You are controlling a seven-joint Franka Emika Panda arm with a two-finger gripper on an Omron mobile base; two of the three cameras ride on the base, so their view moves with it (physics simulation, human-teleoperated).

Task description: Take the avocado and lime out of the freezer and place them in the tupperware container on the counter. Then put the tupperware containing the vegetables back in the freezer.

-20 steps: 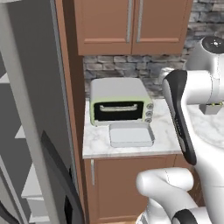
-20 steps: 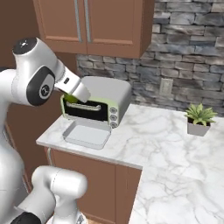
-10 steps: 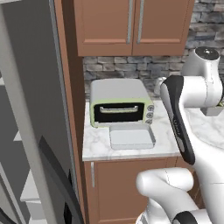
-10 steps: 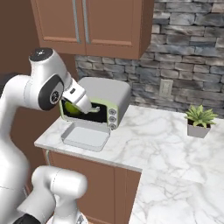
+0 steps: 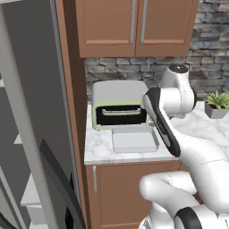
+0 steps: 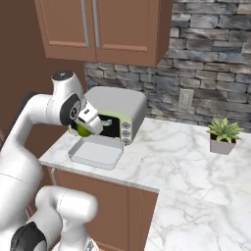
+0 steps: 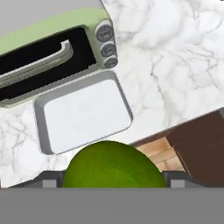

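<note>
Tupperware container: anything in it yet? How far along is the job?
Done: the freezer stands open and one fruit is out. In hand: the end effector grips what looks like the lime, not yet over the tupperware container, which is empty on the counter. Left: drop the lime in, fetch the avocado, return the container to the freezer.

one lime (image 7: 112, 166), one tupperware container (image 7: 83, 114), one toaster oven (image 5: 120, 105)

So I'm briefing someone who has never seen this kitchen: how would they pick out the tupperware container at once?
Find the white marbled counter under the brown wall cabinets. At its left end stands a grey-and-green toaster oven; the tupperware container lies flat right in front of that oven's door. It is a shallow, pale, open rectangular tray with nothing in it, much lower than the boxy oven.
</note>
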